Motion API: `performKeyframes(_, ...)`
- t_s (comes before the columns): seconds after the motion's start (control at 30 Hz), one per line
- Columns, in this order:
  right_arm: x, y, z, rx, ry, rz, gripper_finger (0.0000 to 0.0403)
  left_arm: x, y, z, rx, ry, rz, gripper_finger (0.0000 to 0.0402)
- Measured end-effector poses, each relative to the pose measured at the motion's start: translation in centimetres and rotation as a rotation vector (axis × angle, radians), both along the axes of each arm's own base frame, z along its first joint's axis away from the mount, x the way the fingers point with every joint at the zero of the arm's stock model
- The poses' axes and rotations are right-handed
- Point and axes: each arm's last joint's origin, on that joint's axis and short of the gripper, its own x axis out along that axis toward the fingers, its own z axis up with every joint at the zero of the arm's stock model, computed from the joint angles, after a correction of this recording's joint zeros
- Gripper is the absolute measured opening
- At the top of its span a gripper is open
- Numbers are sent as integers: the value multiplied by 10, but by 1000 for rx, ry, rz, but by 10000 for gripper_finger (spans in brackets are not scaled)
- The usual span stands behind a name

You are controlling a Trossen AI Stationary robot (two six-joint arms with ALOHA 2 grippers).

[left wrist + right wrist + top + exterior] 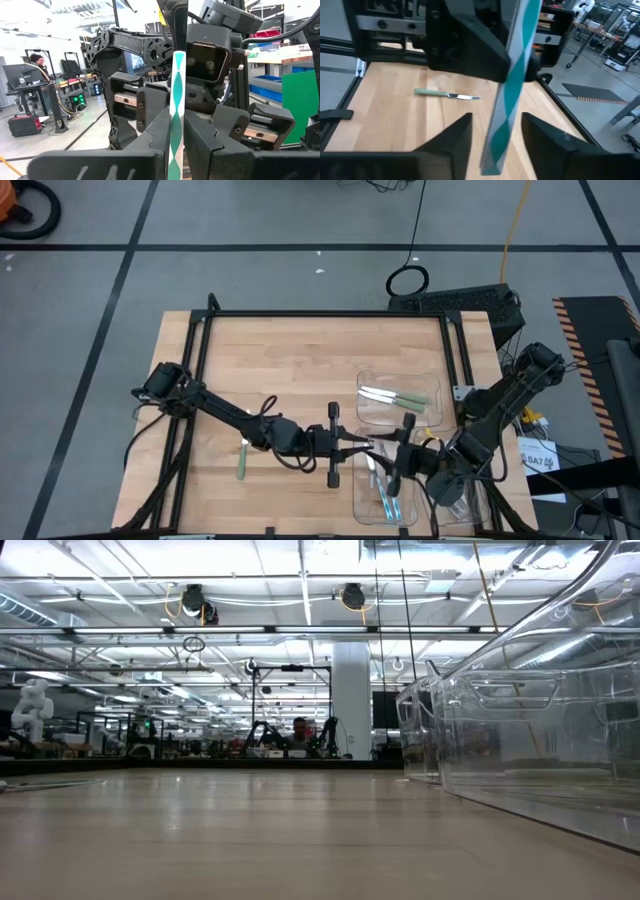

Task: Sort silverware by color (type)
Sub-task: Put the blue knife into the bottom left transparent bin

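My left gripper (352,448) reaches in from the table's left to the middle and is shut on a utensil with a teal-and-white striped handle (176,100). My right gripper (397,463) faces it from the right, open. Its two fingers stand on either side of the handle's free end (492,160), with a gap on both sides. A green-handled knife (241,460) lies flat on the wood to the left, also in the right wrist view (447,94). The utensil's metal end is hidden. The low view shows neither gripper. My left gripper pinches the striped handle (175,137) between its two fingers, coming level from the table's left. The handle sticks out past the fingertips toward my right gripper. The utensil is lifted clear of the table.
A clear tray (365,415) on the right holds green-handled utensils (400,397). A second clear tray (358,505) nearer the near edge holds blue-handled ones (388,498), right under the two grippers. The clear trays (520,730) fill the low view's right. Bare wood lies to the left and far side.
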Motion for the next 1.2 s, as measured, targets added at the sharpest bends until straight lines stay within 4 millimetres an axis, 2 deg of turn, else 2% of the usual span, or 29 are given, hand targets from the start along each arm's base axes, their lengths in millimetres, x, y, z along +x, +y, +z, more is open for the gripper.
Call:
performKeyframes(0.23, -2, 1, 1, 17, 12, 35, 41, 0, -1, -2, 33, 20, -4, 42)
performKeyframes(0.4, -4, 2, -1, 37, 38, 72, 42, 2, -2, -6, 47, 112, -13, 59)
performKeyframes(0.53, -6, 2, 2, 56, 30, 81, 47, 6, -5, -5, 89, 208, -6, 113)
performKeyframes(0.7, -14, 5, 4, 75, 25, 97, 48, 8, -8, 9, 87, 325, 4, 161)
performKeyframes(0.8, -22, 9, 9, 95, 7, 118, 46, 6, -10, 19, 105, 440, 13, 166)
performKeyframes(0.9, -31, 12, 17, 117, -28, 133, 46, 3, -12, 18, 143, 606, 56, 167)
performKeyframes(1.03, -43, 18, 18, 95, -42, 129, 46, -5, -9, 23, 183, 692, 163, 167)
performKeyframes(1.2, -53, 21, 21, 117, -64, 135, 46, -11, -3, 9, 247, 816, 264, 167)
